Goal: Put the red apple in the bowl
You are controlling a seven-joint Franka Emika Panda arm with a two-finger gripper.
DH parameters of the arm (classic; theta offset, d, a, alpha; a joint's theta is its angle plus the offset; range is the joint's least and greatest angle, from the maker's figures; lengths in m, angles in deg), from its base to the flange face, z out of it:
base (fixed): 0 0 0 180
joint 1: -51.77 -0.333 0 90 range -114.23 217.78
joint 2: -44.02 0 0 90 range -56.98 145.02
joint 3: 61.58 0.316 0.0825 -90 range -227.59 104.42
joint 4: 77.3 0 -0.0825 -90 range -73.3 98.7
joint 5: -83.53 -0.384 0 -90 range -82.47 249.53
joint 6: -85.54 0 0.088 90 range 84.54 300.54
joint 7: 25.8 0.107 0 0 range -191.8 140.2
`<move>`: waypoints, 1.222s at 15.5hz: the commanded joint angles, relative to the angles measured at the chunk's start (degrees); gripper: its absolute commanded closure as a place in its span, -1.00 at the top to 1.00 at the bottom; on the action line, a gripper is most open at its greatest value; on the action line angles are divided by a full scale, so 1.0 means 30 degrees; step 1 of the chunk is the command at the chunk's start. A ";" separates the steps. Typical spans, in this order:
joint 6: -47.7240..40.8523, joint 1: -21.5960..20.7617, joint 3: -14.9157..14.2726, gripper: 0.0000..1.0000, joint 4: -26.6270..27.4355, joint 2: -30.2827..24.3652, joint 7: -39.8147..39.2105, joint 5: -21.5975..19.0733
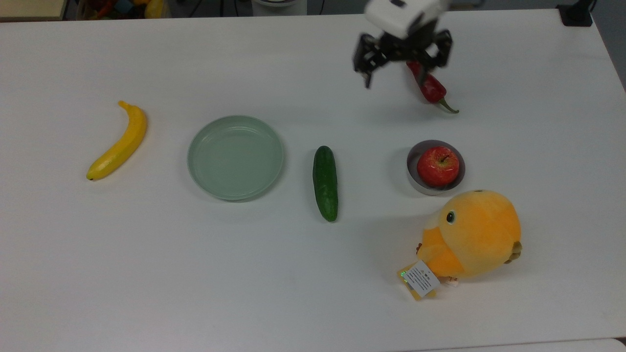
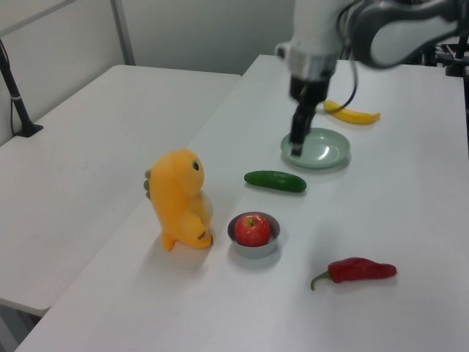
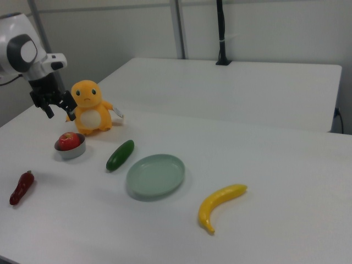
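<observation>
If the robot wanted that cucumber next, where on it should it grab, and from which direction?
Probably the middle of the cucumber, coming straight down from above. It lies flat and alone on the table, long and narrow, so the end effector would close across its short width. The plate and bowl sit well clear on either side.

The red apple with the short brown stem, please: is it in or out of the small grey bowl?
In. The red apple sits upright, stem up, inside the grey bowl.

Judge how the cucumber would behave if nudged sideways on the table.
The cucumber looks round and smooth, lying flat on the bare table, so it would probably roll. It seems stiff, likely holding its shape if lifted.
</observation>
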 commanded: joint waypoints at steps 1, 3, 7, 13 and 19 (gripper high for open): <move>-0.0702 0.1485 -0.0190 1.00 0.3970 -0.4277 -0.2718 0.0050; -0.0586 0.2452 -0.0161 1.00 0.4269 -0.4926 -0.2608 -0.0008; -0.0556 0.4299 -0.0190 1.00 0.4269 -0.5456 -0.2606 -0.0301; -0.1053 0.5240 -0.0483 1.00 0.4211 -0.5603 -0.2665 -0.0389; -0.1259 0.5035 -0.0483 1.00 0.3832 -0.5105 -0.2724 -0.0418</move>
